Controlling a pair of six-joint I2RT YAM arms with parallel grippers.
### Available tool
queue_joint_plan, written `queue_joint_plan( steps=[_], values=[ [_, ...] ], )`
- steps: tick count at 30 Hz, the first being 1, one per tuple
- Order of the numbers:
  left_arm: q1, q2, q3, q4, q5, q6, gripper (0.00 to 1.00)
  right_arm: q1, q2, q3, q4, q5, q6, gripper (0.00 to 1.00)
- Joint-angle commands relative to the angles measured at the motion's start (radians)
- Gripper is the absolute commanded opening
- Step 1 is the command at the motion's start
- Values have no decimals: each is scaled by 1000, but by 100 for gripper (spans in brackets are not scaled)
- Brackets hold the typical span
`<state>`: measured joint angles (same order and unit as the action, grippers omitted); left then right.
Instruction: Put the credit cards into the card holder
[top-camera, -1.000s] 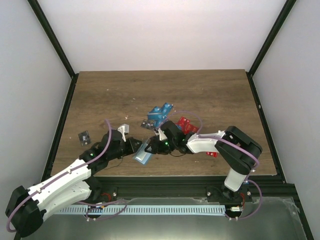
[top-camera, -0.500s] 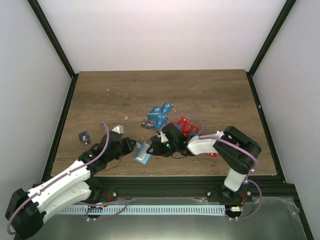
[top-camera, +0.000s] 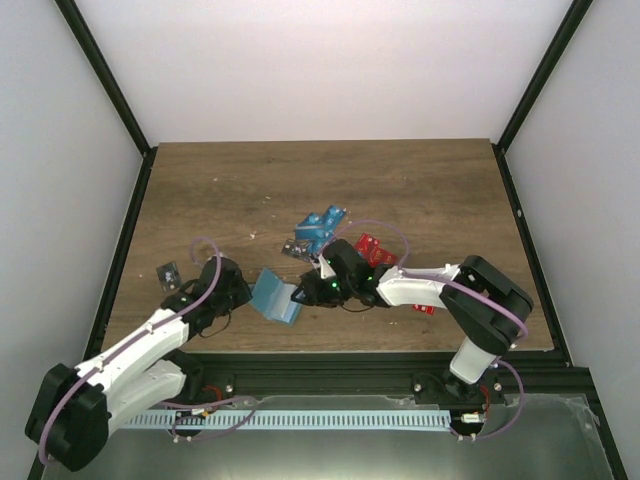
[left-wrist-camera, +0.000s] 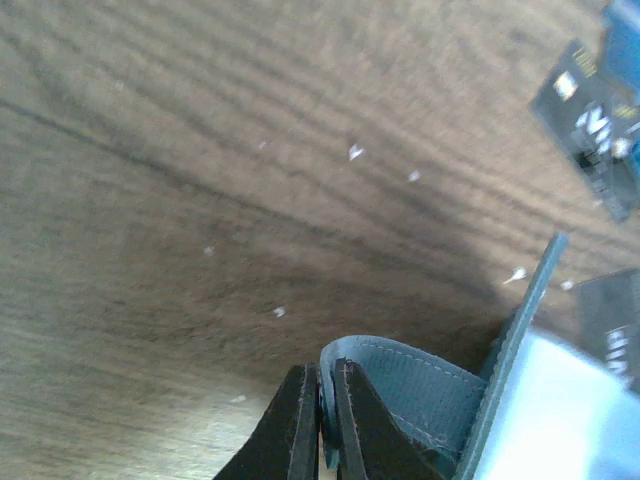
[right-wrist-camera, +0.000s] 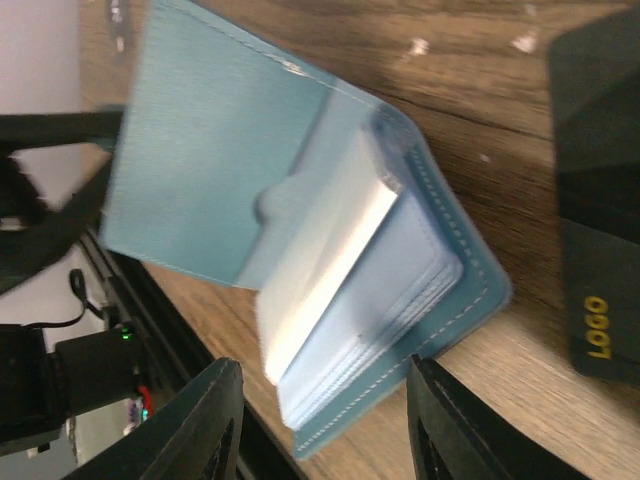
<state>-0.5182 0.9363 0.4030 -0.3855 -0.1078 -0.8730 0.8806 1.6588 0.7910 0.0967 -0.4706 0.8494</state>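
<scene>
The card holder (top-camera: 275, 300) lay open near the front edge of the table (top-camera: 420, 180), between the two arms. One teal cover stood raised off the wood. The other lay flat, with clear sleeves fanned above it. The sleeves looked pale and glossy; whether any held a card could not be told.

The left gripper (left-wrist-camera: 322, 382) was clamped tight on the curved edge of the raised cover, fingers pressed together over the stitched teal rim. The right gripper (right-wrist-camera: 322, 380) hung just over the holder's right side, its jaws standing apart with the holder's edge between them.

Just beside the holder, on the right, lay a black card (right-wrist-camera: 598, 250) marked "LOGO" in yellow. Behind the right gripper sat the blue cards (top-camera: 322, 225) in a loose heap, and the red cards (top-camera: 372, 250) lay near them on the right. A lone dark card (top-camera: 168, 273) lay well apart, near the table's left edge, beside the left arm.
</scene>
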Motion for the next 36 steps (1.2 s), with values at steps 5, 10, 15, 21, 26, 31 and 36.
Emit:
queue_joint_plan(
  steps=[5, 10, 15, 21, 26, 31, 36],
  values=[
    [6, 2, -76, 37, 97, 21, 4, 6, -33, 76, -29, -46, -5, 47],
    [5, -82, -96, 30, 123, 16, 4, 9, -23, 92, -41, -44, -13, 46],
    [-1, -104, -81, 32, 144, 39, 4, 9, -6, 112, -64, -31, -26, 45],
    [-6, -113, -59, 41, 161, 50, 4, 9, -21, 141, -112, -4, -59, 45],
    [-8, -89, -65, 53, 165, 51, 4, 9, 12, 129, -104, 12, -47, 45],
    [-9, -89, -76, 58, 166, 49, 4, 9, 62, 106, -82, 32, -22, 45],
    [-9, -86, -80, 58, 166, 50, 4, 9, 90, 89, -74, 60, -15, 45]
  ],
)
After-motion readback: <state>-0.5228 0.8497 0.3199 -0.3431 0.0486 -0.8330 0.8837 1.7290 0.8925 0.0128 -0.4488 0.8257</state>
